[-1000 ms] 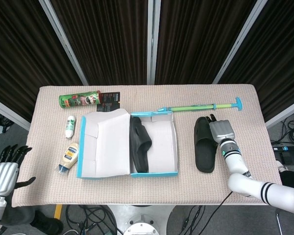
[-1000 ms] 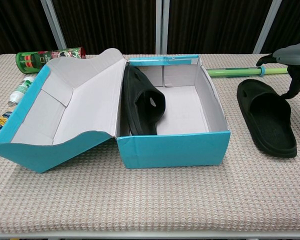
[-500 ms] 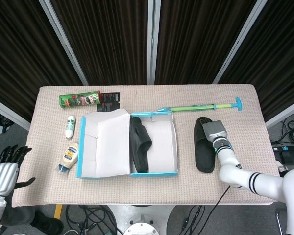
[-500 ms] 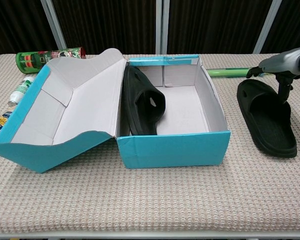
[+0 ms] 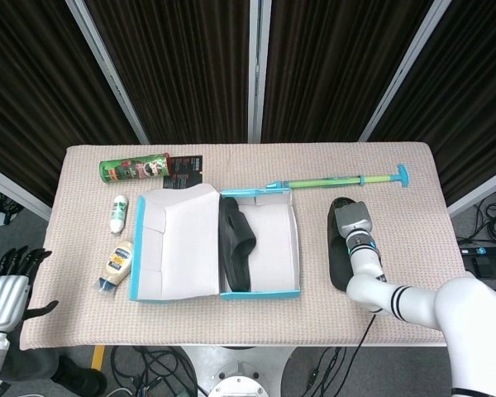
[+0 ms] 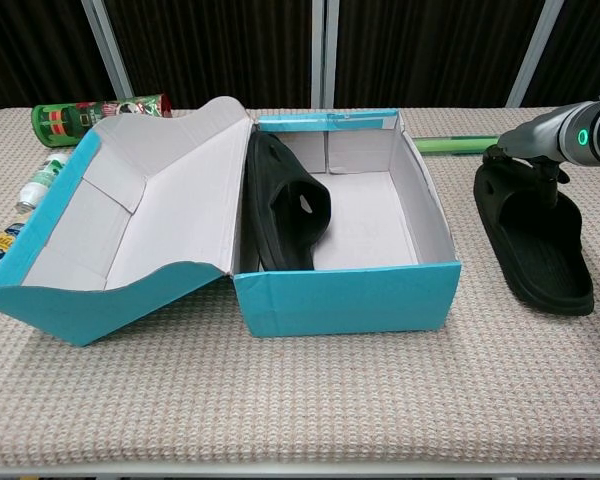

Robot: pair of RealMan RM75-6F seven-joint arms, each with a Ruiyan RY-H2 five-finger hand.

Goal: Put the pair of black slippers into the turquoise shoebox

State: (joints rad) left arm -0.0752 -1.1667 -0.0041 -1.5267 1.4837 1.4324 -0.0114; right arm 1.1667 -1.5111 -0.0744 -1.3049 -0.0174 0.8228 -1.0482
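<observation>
Turquoise shoebox (image 5: 260, 291) open mid-table w/ one black slipper (image 5: 235, 244) on edge inside, along its left wall. Second slipper (image 6: 536, 245) flat on cloth, to box's right & apart from it; right hand (image 5: 353, 222) down over its toe end, fingers hidden, grip can't tell. Left hand (image 5: 4, 293) well left of box, off table edge, fingers apart, holding nothing.

Bright, even overhead light; soft shadows, sharp focus throughout.
</observation>
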